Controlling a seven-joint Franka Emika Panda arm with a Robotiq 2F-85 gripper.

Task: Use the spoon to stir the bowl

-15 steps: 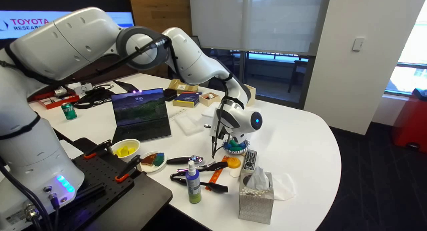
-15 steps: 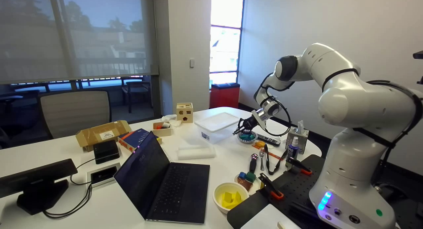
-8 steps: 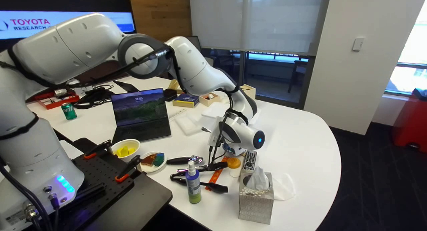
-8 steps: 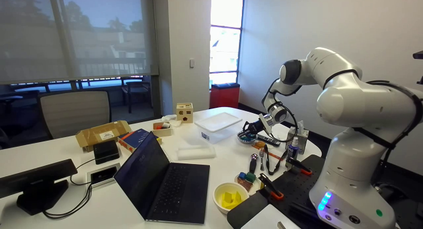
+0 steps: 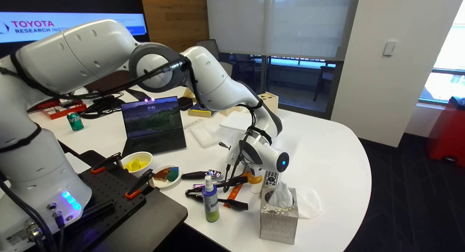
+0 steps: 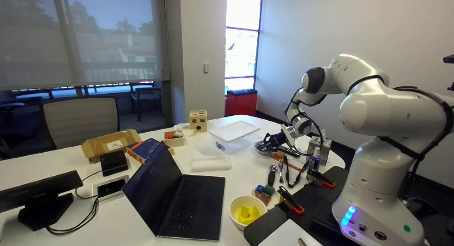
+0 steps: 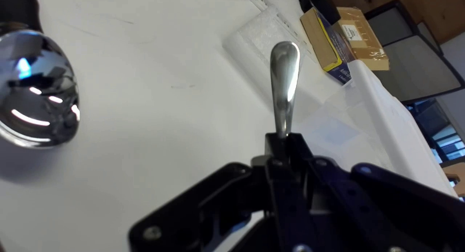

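Note:
My gripper [image 7: 284, 144] is shut on a shiny metal spoon. The spoon's handle end [image 7: 285, 77] sticks up beyond the fingertips in the wrist view. That end also shows beside the hand in an exterior view [image 5: 224, 145]. The spoon's other end is hidden. The teal bowl with a striped rim [image 6: 261, 152] sits on the table in an exterior view, with teal and blue pieces in it. My gripper [image 6: 266, 143] is low over it, partly covering it. I cannot tell whether the spoon touches the contents. The hand hides the bowl elsewhere; it is out of the wrist view.
A remote [image 5: 271, 178], an orange-topped jar [image 5: 255, 183] and a tissue box [image 5: 279, 223] stand close by the hand. A spray bottle [image 5: 210, 203], tongs [image 5: 236, 204] and a scoop [image 7: 40, 88] lie nearer the base. A clear lidded bin [image 6: 232, 143] stands beside the bowl.
The hand has come down and shifted toward the remote and jar, tilting as it moved. It now hides the bowl in an exterior view where the bowl showed before. The spoon stays held.

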